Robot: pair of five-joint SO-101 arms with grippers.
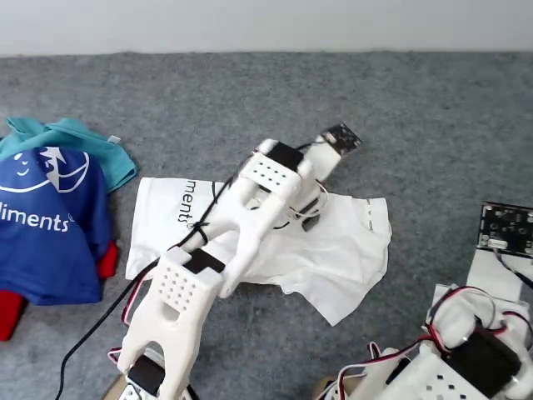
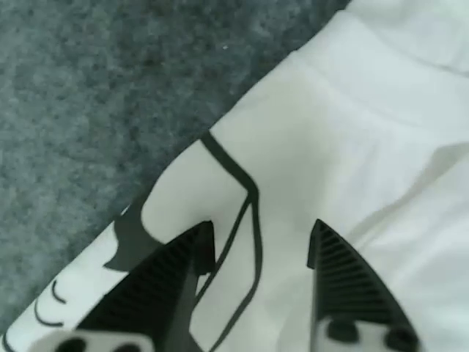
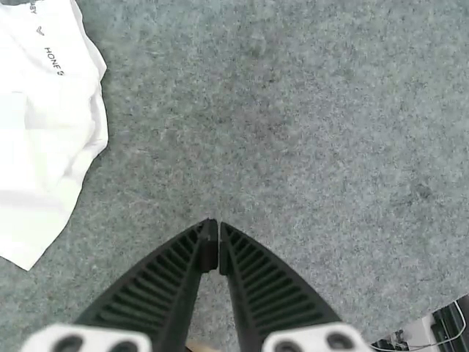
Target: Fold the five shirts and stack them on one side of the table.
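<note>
A white shirt (image 1: 350, 242) lies spread and partly folded in the middle of the grey table. My left gripper (image 1: 306, 215) is low over its middle. In the left wrist view the left gripper (image 2: 264, 227) is open, its fingers straddling black printed lines on the white shirt (image 2: 352, 125) close below. My right gripper (image 3: 218, 226) is shut on nothing and hangs above bare grey surface, with the white shirt's edge (image 3: 37, 132) off to one side. At the table's left a blue shirt (image 1: 50, 225) lies on a teal shirt (image 1: 92, 146) and a red shirt (image 1: 8, 312).
The right arm (image 1: 466, 358) sits folded back at the front right corner, with red and white cables around it. A black cable (image 1: 92, 333) runs along the left arm. Bare grey surface (image 1: 416, 108) stretches across the back and right.
</note>
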